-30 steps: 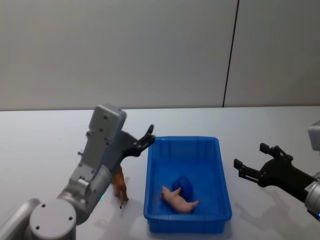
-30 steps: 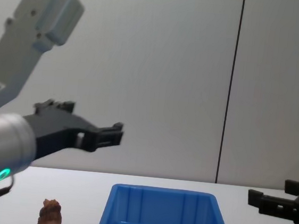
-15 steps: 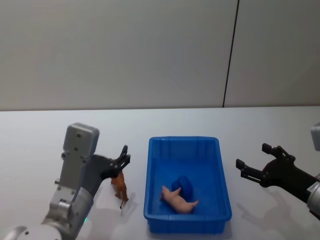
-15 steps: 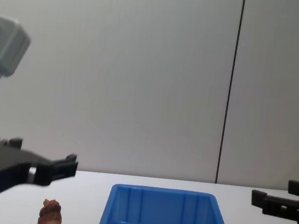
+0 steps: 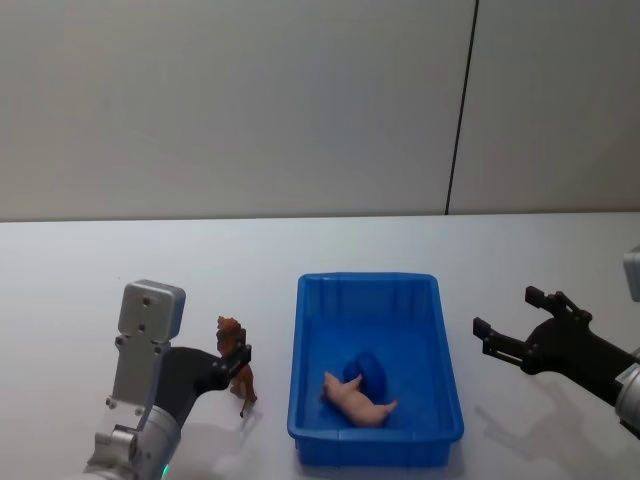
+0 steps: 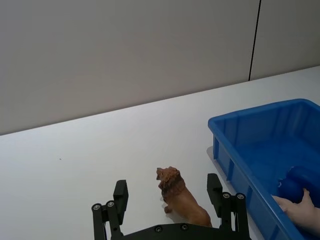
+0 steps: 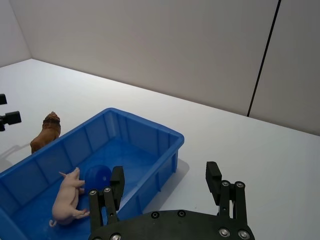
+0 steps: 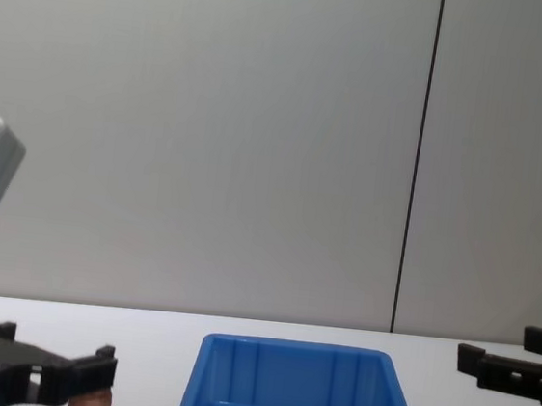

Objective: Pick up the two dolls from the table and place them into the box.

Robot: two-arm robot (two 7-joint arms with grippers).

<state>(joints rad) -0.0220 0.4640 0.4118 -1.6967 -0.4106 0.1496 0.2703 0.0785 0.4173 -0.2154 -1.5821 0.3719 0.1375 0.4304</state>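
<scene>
Left tool [image 6: 167, 185] nears brown doll [image 6: 186, 204]; pink doll [image 5: 358, 400] in box [image 5: 370, 281]; right tool [image 5: 506, 311] hovers

Matte black all over, the left gripper [image 5: 232, 357] has two blocky fingers studded with round silver screw heads, and behind it comes a boxy pale-grey wrist housing [image 5: 147, 325] with rounded corners and small dark fastener dots along its edge. The right gripper [image 5: 505, 311] is the same black, screw-studded build, running back into a silver-grey cuff [image 5: 628, 392].

2 dolls [image 5: 239, 370] [image 5: 358, 401], 1 box [image 5: 449, 372], 1 blue obj [image 5: 366, 369].
</scene>
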